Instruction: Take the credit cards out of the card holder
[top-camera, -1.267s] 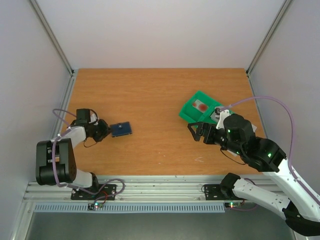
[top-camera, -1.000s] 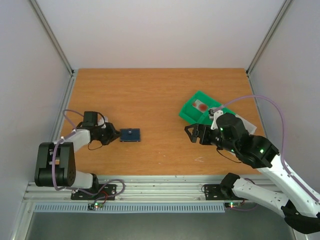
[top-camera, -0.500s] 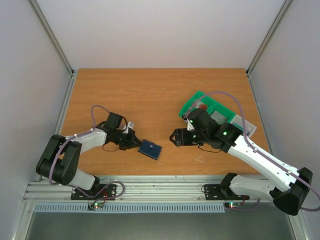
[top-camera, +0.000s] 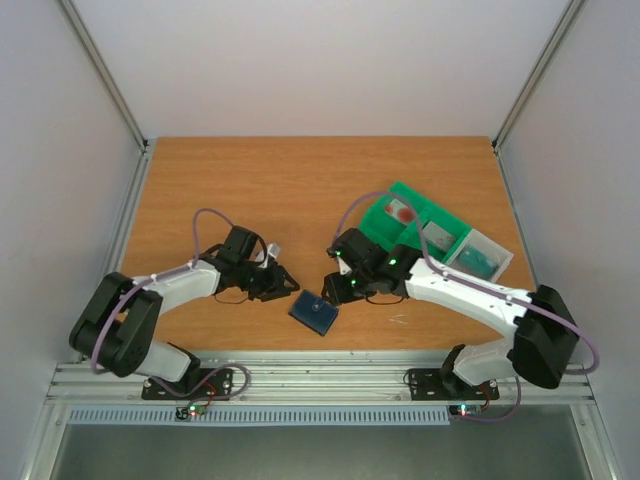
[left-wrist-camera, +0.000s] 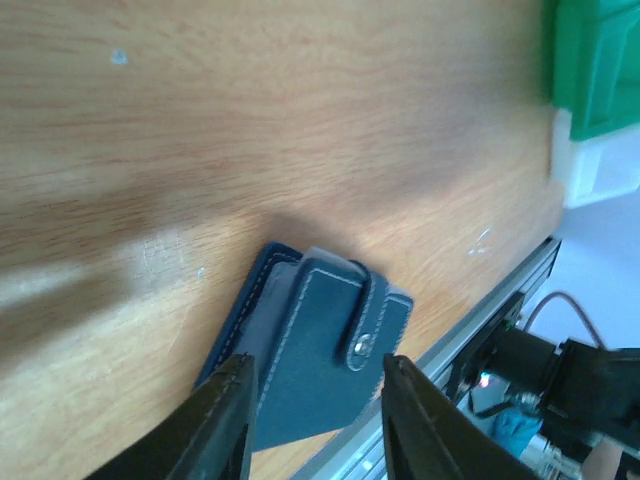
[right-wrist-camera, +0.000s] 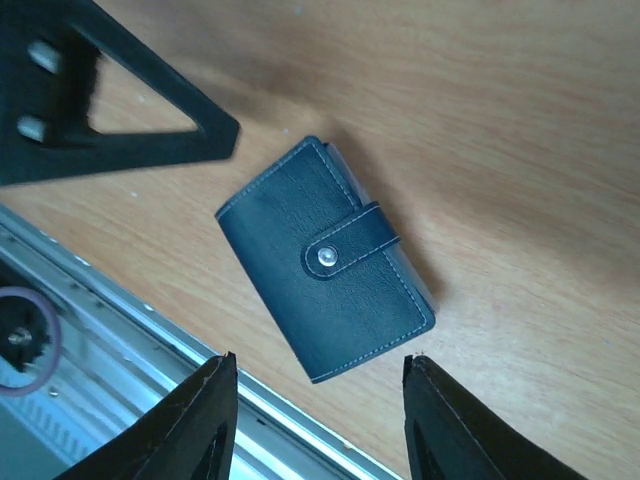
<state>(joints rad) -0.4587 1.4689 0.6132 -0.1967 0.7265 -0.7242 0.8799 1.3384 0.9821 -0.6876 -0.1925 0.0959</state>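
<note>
Card holder, snapped shut, lies by the near edge of the table between left gripper and right gripper. Both grippers' fingers are parted and empty. A one-sided push could slide it off the edge.

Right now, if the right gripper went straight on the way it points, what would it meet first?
Most likely the card holder, lying shut on the table and framed between the open fingers of the right gripper in its wrist view. The distance is unclear.

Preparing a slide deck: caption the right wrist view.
Closed blue wallet, strap snapped shut, lying flat on the wooden table beneath the open right gripper.
</note>
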